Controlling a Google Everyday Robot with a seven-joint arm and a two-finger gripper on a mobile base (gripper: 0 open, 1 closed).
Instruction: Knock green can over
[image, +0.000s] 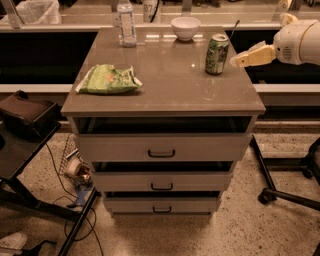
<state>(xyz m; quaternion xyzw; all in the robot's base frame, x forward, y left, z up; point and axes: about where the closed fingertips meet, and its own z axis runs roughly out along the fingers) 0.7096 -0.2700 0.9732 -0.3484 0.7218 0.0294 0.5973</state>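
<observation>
The green can (217, 54) stands upright on the grey drawer cabinet top (165, 85), near its right edge. It is green with pale print and a silver top. My gripper (236, 61), with cream fingers on a white arm, reaches in from the right. Its tip is just right of the can, a little above the can's top, close to it but with a small gap.
A light-green snack bag (107, 79) lies at the left of the top. A clear plastic bottle (126, 25) and a white bowl (185, 28) stand at the back. A chair base (285, 192) is on the floor at right, a black stand (25, 145) at left.
</observation>
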